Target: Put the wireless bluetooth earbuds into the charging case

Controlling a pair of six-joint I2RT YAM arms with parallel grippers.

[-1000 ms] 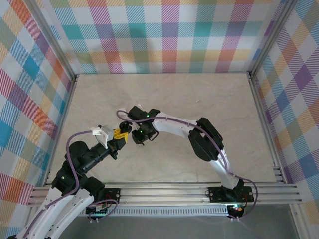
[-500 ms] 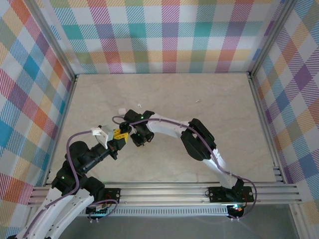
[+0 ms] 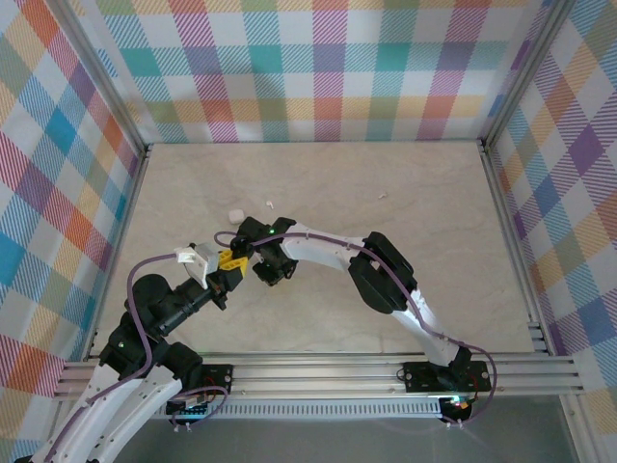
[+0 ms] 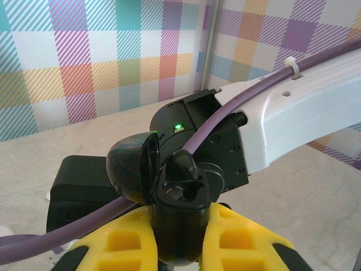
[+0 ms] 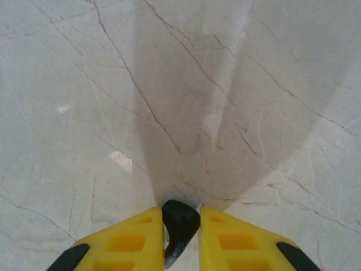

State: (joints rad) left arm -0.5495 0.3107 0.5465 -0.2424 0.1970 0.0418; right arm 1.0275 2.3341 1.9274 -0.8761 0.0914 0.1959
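A black charging case point(image 4: 179, 231) stands upright between the yellow fingers of my left gripper point(image 4: 179, 217), which is shut on it. Its lid point(image 4: 131, 167) is swung open to the left. One black earbud point(image 4: 184, 165) sits in the case's far slot, and the near slot is an open hollow. My right gripper point(image 5: 180, 226) is shut on a second black earbud point(image 5: 180, 221), held a little above the marble table. In the top view the right gripper point(image 3: 263, 269) hangs just right of the left gripper point(image 3: 229, 261).
Small white pieces lie on the table behind the grippers: one point(image 3: 232, 213), a smaller one point(image 3: 269, 204), and a tiny one point(image 3: 383, 196) further right. The right arm's black wrist point(image 4: 206, 141) and purple cable point(image 4: 237, 104) stand close behind the case. Checked walls enclose the table.
My right gripper has come down a little. Its jaws have narrowed on the black earbud. The left arm has stayed still.
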